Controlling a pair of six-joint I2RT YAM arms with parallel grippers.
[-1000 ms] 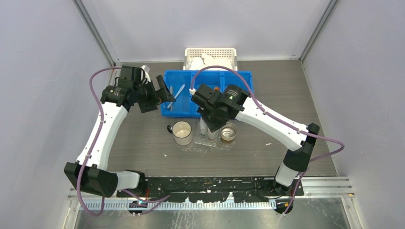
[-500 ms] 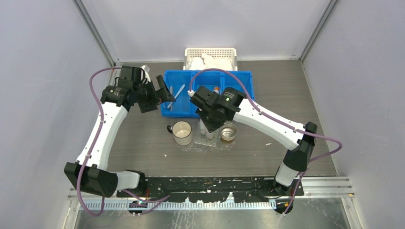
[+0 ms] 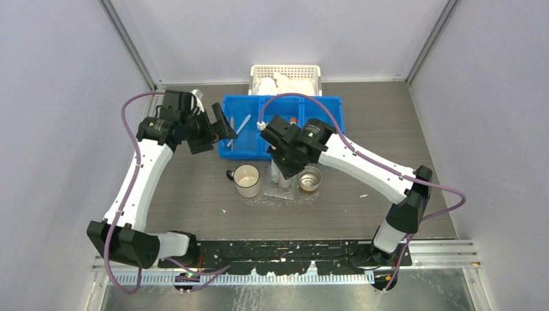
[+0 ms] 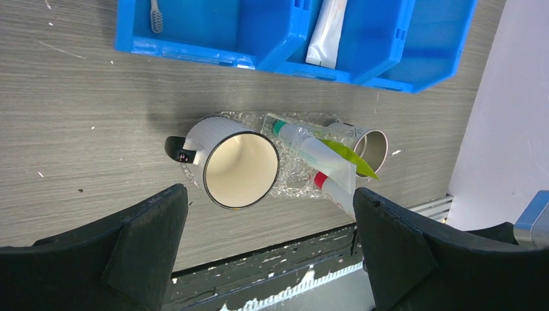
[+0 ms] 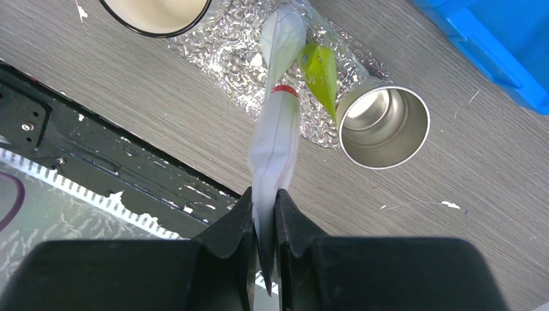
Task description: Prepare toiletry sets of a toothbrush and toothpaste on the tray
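Grey table [image 3: 194, 194] bearing blue bin [image 3: 241, 146], white basket [image 3: 285, 69], tray [image 3: 272, 200].

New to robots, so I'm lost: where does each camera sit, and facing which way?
Top external: above and behind, looking down on the grey table; both arms show.
Left wrist: faces down past open left hand at a white mug.
Right wrist: faces down along right hand pinching a white toothpaste tube.
Both wrists see the round steel cup.

Toothpaste [image 5: 275, 142] held over tray [image 5: 226, 55]
The white, red-capped toothpaste is gripped by its flat end, cap pointed toward the clear, glinting tray; a toothbrush [image 4: 155, 14] is seen in the bin [image 4: 194, 52].
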